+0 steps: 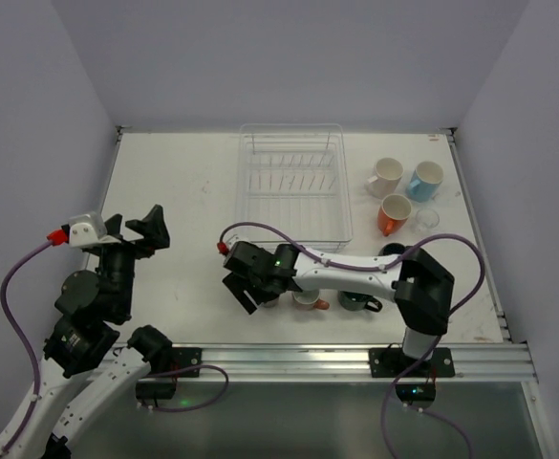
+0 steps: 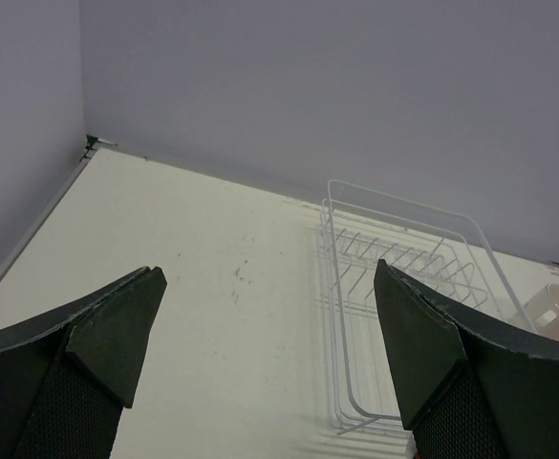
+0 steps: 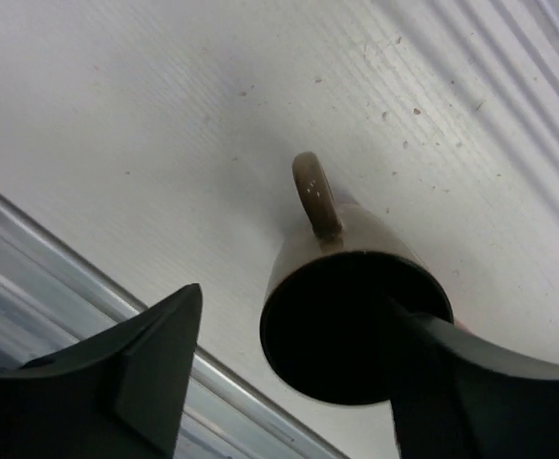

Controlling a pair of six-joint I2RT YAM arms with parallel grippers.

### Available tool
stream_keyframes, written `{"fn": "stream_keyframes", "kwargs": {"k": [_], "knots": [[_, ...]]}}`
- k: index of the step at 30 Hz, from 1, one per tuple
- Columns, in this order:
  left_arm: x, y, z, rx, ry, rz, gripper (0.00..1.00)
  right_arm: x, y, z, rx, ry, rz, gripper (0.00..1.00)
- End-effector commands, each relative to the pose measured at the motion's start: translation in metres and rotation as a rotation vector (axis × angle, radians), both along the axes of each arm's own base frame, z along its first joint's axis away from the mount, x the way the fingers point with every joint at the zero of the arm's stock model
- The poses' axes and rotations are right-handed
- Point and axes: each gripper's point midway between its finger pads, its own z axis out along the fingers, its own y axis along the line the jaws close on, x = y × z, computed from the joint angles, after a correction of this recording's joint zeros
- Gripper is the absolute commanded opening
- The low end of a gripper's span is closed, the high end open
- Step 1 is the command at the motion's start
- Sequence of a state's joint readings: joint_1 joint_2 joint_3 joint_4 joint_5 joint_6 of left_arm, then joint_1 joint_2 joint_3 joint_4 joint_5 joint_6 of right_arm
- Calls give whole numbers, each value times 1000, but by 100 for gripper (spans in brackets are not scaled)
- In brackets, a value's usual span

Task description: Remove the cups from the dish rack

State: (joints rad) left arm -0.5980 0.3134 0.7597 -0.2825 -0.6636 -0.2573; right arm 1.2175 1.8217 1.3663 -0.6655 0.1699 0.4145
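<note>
While the right claw (image 3: 293, 301) gapes at the brown cup (image 3: 355, 229) (pink cup (image 1: 306, 300) just beside), left claw (image 2: 269, 277) released.

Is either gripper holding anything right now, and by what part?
Nothing is clamped. The right gripper stands open at the dark brown mug, one finger clear of its wall. The left gripper is open and empty.

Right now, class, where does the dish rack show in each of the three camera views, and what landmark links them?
Top external: dish rack, upper centre of the table.
Left wrist: dish rack, right of centre, towards the lower edge.
Right wrist: not clearly in it.
Shared landmark: the cream-white cup right of the dish rack, also at the left wrist view's right edge.
</note>
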Motion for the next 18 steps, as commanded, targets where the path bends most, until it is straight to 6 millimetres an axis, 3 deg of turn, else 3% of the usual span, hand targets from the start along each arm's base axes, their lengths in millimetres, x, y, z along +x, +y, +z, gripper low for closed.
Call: {"fn": "stream_keyframes", "kwargs": {"k": [1,3,4,6,7,9,10,12,13,14,16,18], "knots": [[0,4,8,0,-21,21,100,6,4,76,179,-107,-13,78],[-1,1,14,-7,-31,1,100,8,-3,100,227,-147,-26,85],[1,-5,16,-7,-30,-24,100,8,-11,131,300,-186,-32,91],[0,-10,24,-15,-43,-55,100,15,-26,162,367,-273,-58,99],[0,-16,29,-21,-53,-86,100,15,-46,190,434,-346,-59,99],[0,-21,37,-27,-67,-114,100,27,-67,231,559,-495,-121,99],[0,-26,39,-31,-72,-137,100,27,-91,257,658,-583,-138,99],[2,-30,41,-38,-69,-151,100,33,-124,280,711,-693,-220,99],[1,-31,45,-49,-73,-159,100,35,-138,279,707,-731,-246,99],[1,-32,46,-53,-74,-166,100,32,-162,302,791,-776,-303,99],[1,-36,50,-59,-80,-185,100,38,-194,304,794,-840,-418,99],[-2,-36,55,-69,-93,-193,100,36,-230,321,888,-890,-531,99]]}}
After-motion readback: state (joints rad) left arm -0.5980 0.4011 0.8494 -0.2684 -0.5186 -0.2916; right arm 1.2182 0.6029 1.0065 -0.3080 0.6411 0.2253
